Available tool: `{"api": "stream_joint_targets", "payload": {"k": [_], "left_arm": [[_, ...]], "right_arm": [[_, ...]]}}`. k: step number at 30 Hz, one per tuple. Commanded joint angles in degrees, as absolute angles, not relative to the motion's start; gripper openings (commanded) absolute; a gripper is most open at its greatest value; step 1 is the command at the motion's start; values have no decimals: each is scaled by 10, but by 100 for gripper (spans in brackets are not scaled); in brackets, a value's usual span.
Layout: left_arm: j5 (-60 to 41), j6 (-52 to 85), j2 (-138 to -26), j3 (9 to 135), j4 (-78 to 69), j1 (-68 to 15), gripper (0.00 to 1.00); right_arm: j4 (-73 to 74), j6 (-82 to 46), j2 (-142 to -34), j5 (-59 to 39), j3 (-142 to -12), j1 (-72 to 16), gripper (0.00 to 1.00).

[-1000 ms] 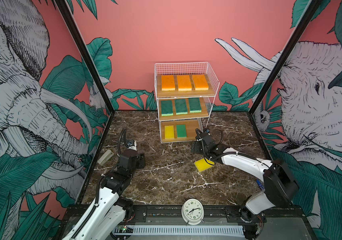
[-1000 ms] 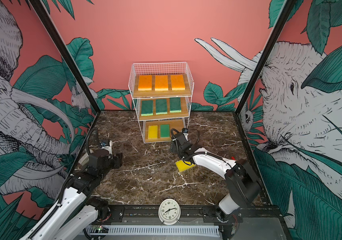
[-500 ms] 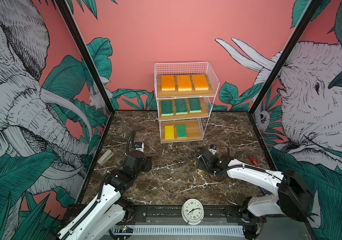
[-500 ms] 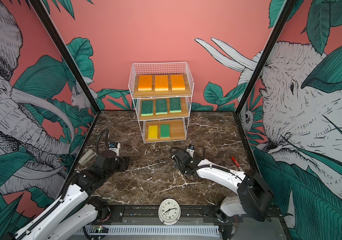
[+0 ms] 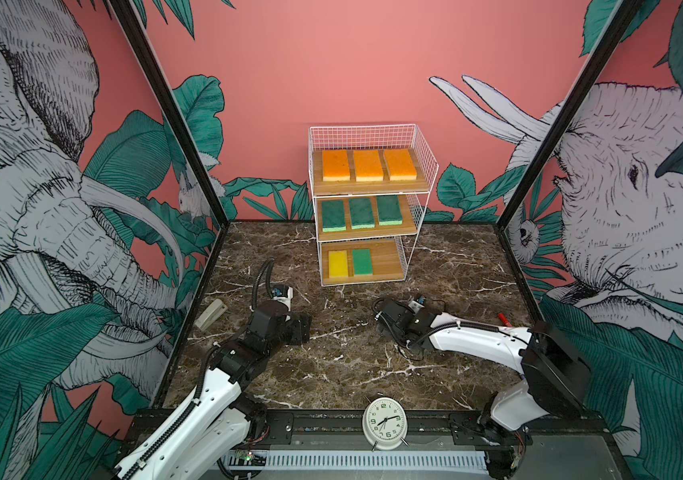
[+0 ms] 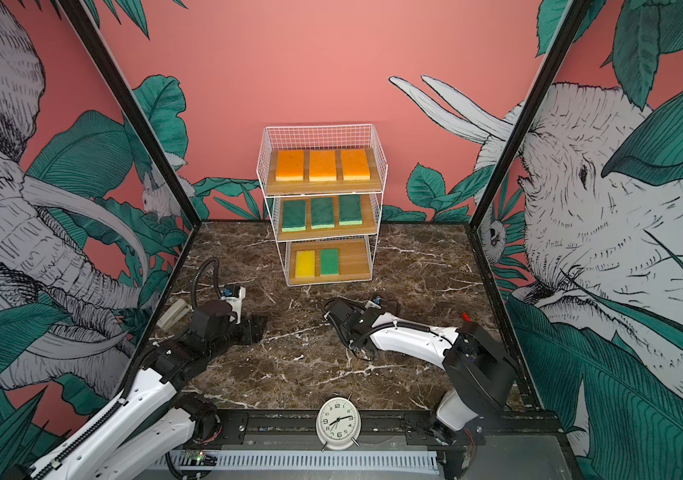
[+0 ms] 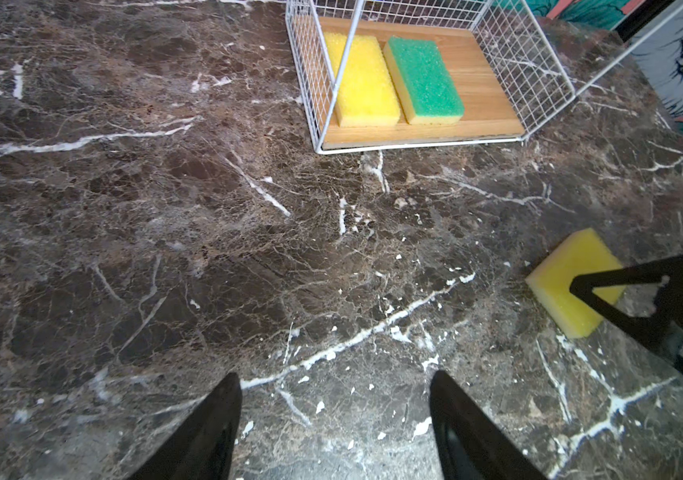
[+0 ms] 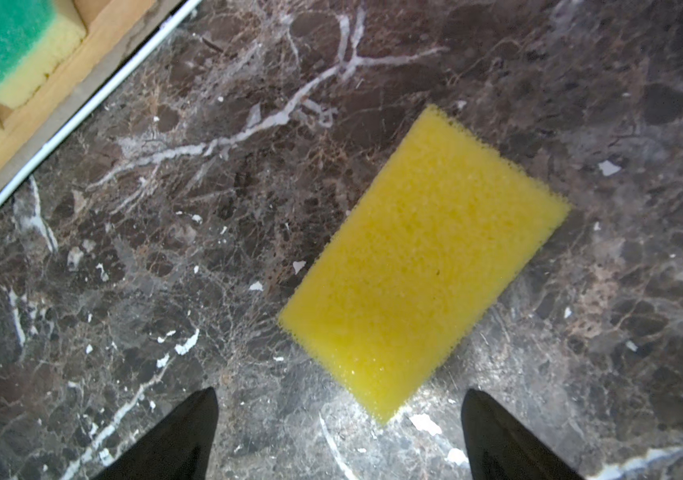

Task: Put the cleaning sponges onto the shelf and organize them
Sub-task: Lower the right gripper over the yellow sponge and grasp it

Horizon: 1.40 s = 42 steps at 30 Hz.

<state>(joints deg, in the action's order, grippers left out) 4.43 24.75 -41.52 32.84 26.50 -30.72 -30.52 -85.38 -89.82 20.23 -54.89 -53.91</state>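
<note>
- A beige block (image 5: 211, 314) lies at the left edge of the counter (image 5: 352, 374) in both top views.
- The left arm (image 5: 223, 386) stretches in from the lower left. The left jaws stand apart over bare counter with nothing between them, seen at the bottom middle of the left wrist view.
- The shelf (image 5: 362, 137) stands at centre, against the back wall.
  - Top tier: three orange sponges (image 5: 368, 165) in a row.
  - Middle tier: three dark green sponges (image 5: 361, 212) in a row.
  - Bottom tier: a yellow sponge (image 5: 338, 263) with a light green sponge (image 5: 362, 262) just beside it on the right.
- A clock (image 5: 384, 422) sits at bottom centre.
- The right arm (image 5: 477, 345) stretches in from the lower right. The right jaws are wide apart, low over the counter.
- The loose sponge (image 8: 422, 262), yellow, lies flat and askew at centre-right of the right wrist view. Its near corner sits between the tips and touches neither. In both top views the arm hides it.
- A red stick (image 5: 504, 319) lies at the right edge.
</note>
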Motion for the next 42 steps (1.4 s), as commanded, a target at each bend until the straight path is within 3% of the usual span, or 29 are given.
{"api": "stream_joint_targets", "payload": {"k": [1,14,23,33,42], "left_arm": [[18,241,-423,323,248,-309,74],[0,224,-449,308,202,-308,76],[-10,221,-481,313,182,-308,77],[-17,219,-473,318,186,-307,77],[-10,216,-457,321,203,-308,78]], "right_arm": [[-328,-931,-912,218,-572,-540,97],[-342,-958,-992,170,-610,-513,99],[-411,-931,-985,181,-647,-513,99],[-439,-962,-922,199,-593,-512,99],[-388,-960,-960,174,-611,-511,99]]}}
